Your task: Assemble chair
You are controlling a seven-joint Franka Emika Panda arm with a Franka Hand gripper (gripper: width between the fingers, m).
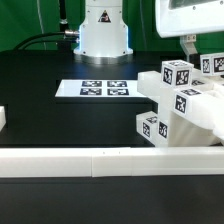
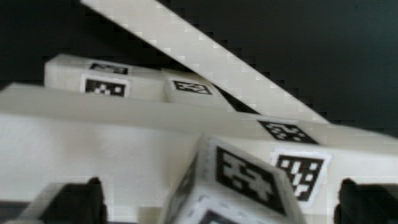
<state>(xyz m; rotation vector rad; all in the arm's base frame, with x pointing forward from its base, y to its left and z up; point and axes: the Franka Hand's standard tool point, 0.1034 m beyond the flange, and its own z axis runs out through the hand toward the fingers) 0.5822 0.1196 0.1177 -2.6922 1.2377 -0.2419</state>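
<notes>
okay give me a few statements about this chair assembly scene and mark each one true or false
1. The marker board lies flat on the black table. True.
2. The chair pieces sit at the exterior view's left. False: they cluster at its right.
3. A long white rail runs across the front of the exterior view. True.
4. The chair pieces carry no tags. False: several show black-and-white square tags.
5. The gripper has its jaws apart. True.

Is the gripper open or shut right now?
Open. In the wrist view both dark fingers stand wide apart at the frame's edges, with the tagged chair post between them, not clamped.
</notes>
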